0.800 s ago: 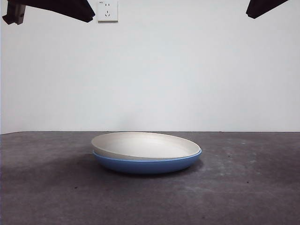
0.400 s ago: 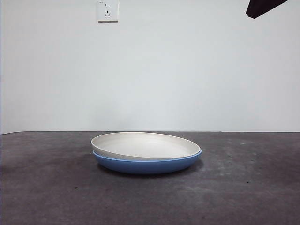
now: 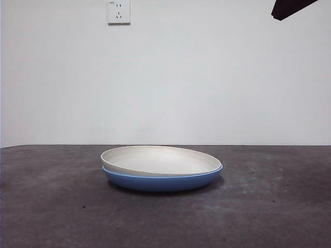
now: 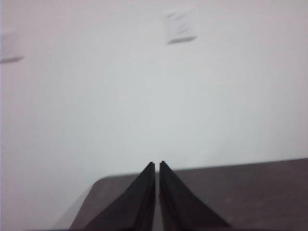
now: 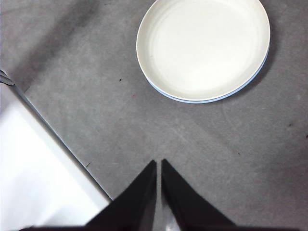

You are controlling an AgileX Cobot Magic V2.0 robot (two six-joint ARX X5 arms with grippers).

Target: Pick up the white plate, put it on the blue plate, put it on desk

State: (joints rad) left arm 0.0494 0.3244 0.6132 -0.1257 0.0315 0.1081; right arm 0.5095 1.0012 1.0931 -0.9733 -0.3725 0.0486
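The white plate [image 3: 159, 160] rests nested inside the blue plate [image 3: 163, 181] at the middle of the desk [image 3: 51, 206]. From above, in the right wrist view, the white plate [image 5: 203, 47] covers nearly all of the blue plate [image 5: 199, 101], which shows only as a thin rim. My right gripper [image 5: 158, 163] hangs shut and empty well above the desk, away from the plates; a black tip [image 3: 289, 8] shows at the front view's top right corner. My left gripper [image 4: 156, 166] is shut, empty, and faces the wall.
A wall socket [image 3: 118, 11] sits on the white wall behind the desk. In the right wrist view the desk's edge [image 5: 53, 130] runs diagonally, with a white surface beyond it.
The dark arm at the front view's top left corner has risen out of view. The plates have not moved.
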